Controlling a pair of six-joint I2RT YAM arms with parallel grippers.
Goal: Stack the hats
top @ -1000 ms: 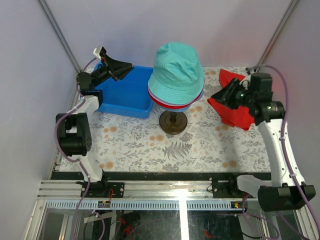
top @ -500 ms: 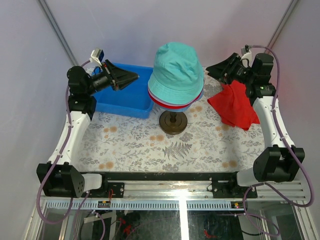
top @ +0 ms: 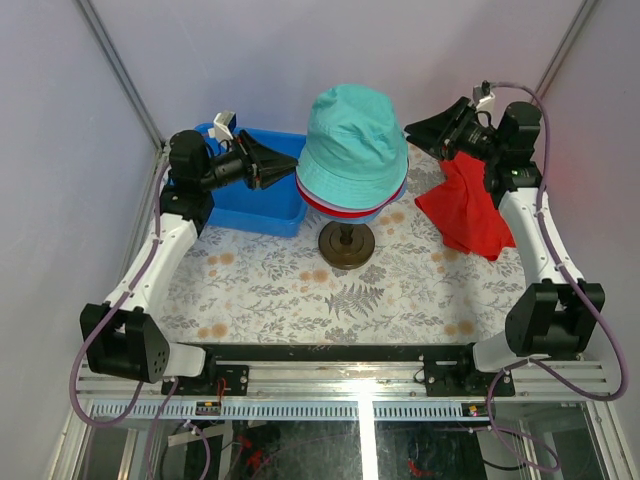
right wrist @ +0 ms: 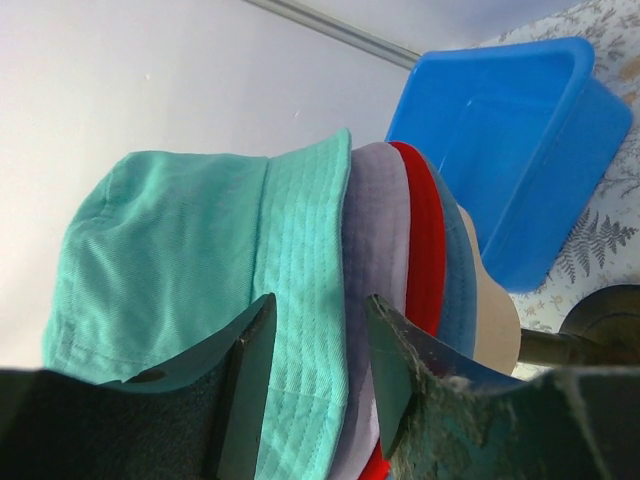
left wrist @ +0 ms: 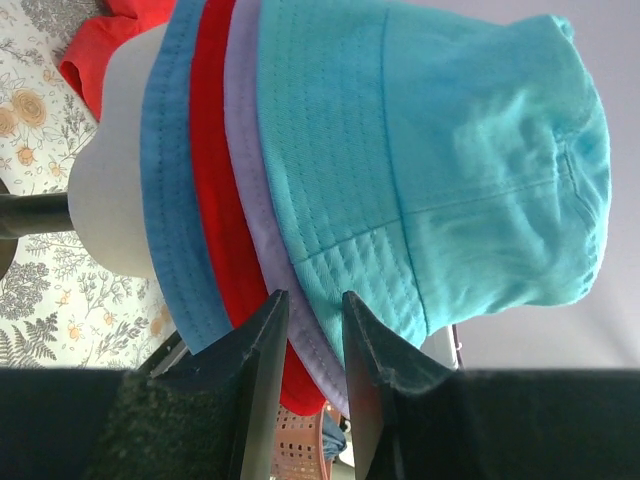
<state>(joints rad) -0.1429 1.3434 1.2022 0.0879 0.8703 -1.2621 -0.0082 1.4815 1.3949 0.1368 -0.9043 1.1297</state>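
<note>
Four hats sit stacked on a mannequin head [right wrist: 495, 325] at the table's centre. The teal hat [top: 352, 130] is on top, and beneath it a red brim [top: 318, 203] shows. In the left wrist view the order is teal [left wrist: 440, 150], lilac [left wrist: 250, 180], red [left wrist: 212, 160], blue [left wrist: 170, 200]. My left gripper [top: 292, 166] points at the stack's left brim. It [left wrist: 315, 305] is open a little, with the lilac and teal brim edges in the gap. My right gripper [top: 412, 130] is at the stack's right side. It [right wrist: 318, 320] is open around the teal [right wrist: 180, 230] and lilac [right wrist: 375, 230] brims.
A blue bin [top: 250, 195] stands at the back left, under the left arm. A flat red cloth [top: 470, 215] lies at the right, below the right arm. The head's stand has a round dark base [top: 346, 245] on the flowered table cover.
Both arms have swung in toward the stack: the left gripper moved right to the brims, and the right rose from over the red cloth to the hats. The right jaws widened slightly.
</note>
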